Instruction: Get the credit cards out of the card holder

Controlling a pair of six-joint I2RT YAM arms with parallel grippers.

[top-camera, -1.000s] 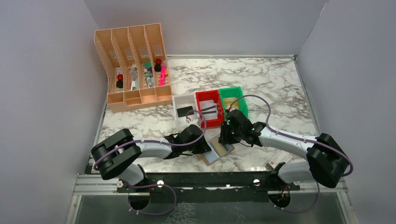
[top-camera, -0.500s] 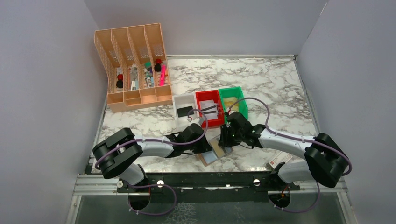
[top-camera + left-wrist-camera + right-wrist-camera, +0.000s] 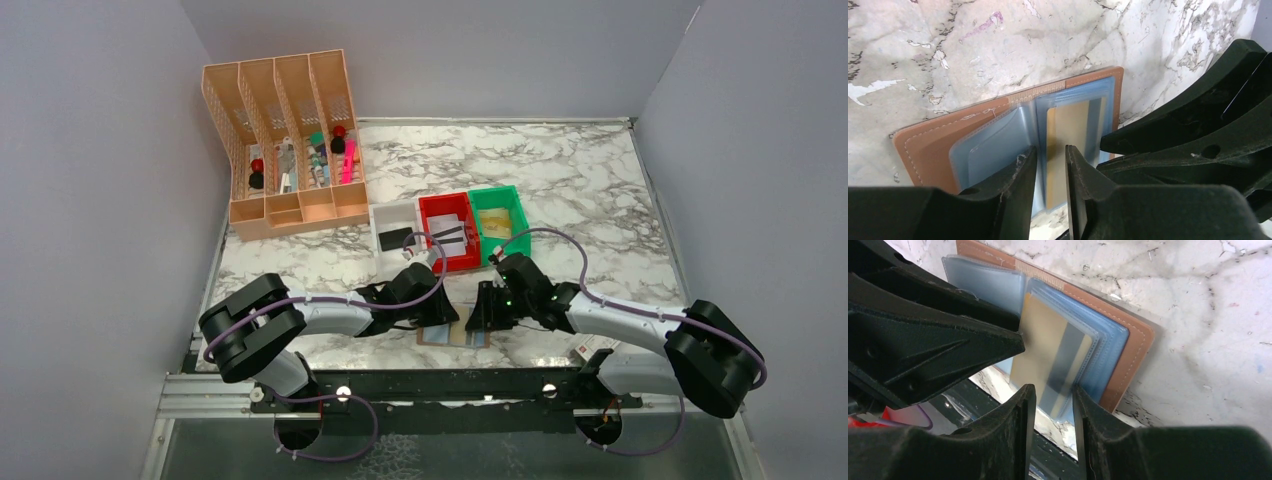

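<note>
Looking from the top: card holder (image 3: pixel 452 336) lies open at the marble table's (image 3: pixel 600 190) near edge, between left gripper (image 3: pixel 438 322) and right gripper (image 3: pixel 482 312).
Left wrist: jaws narrowly parted over the fold (not clamped); tan-gold credit card (image 3: pixel 1075 120) sits in a blue sleeve (image 3: pixel 993 150).
Right wrist: jaws slightly apart, card's end between them; grip cannot be told.

A white tabletop veined in grey marble pattern (image 3: pixel 580 170) is enclosed on three sides by plain pale lilac-grey walls (image 3: pixel 100 220) under soft, even light, with a black metal rail (image 3: pixel 450 385) fixed along its near edge and a peach plastic slotted file rack (image 3: pixel 300 205) set in its far left corner.
</note>
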